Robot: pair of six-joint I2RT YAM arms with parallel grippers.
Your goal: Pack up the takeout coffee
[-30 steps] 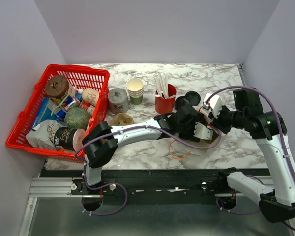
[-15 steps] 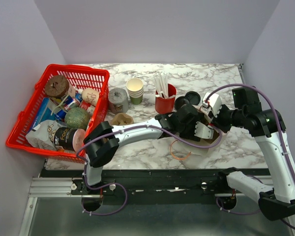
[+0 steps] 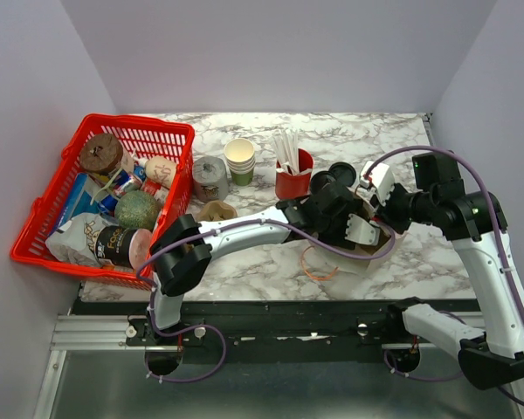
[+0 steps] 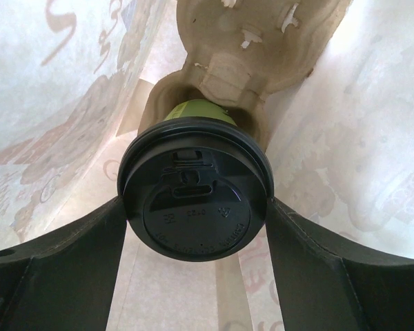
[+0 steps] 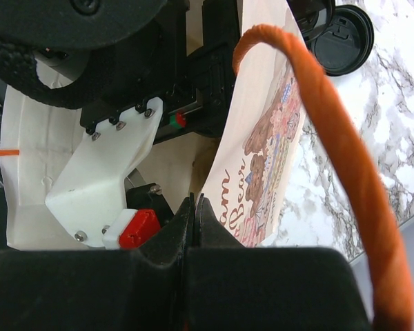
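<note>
In the left wrist view the takeout coffee [image 4: 193, 110], an olive-green cup with a black lid [image 4: 193, 221], stands in a socket of a brown pulp carrier [image 4: 241, 55] inside a white printed paper bag [image 4: 372, 138]. My left gripper [image 4: 196, 205] reaches into the bag and is shut on the coffee. One dark finger [image 4: 76, 262] touches each side of the lid. From above, the left gripper [image 3: 336, 214] hides the cup. My right gripper [image 5: 193, 207] is shut on the bag's rim [image 5: 262, 138], beside the orange handle [image 5: 331, 117], and holds the mouth open [image 3: 375, 190].
A red basket [image 3: 35, 236] full of groceries stands at the left. At the back of the marble table are stacked paper cups [image 3: 240, 159], a grey roll [image 3: 210, 179], a red cup of straws [image 3: 293, 182] and loose black lids [image 3: 341, 171]. The bag's other orange handle [image 3: 319, 266] lies in front.
The left wrist and the bag have hardly moved. Both grips are unchanged.
</note>
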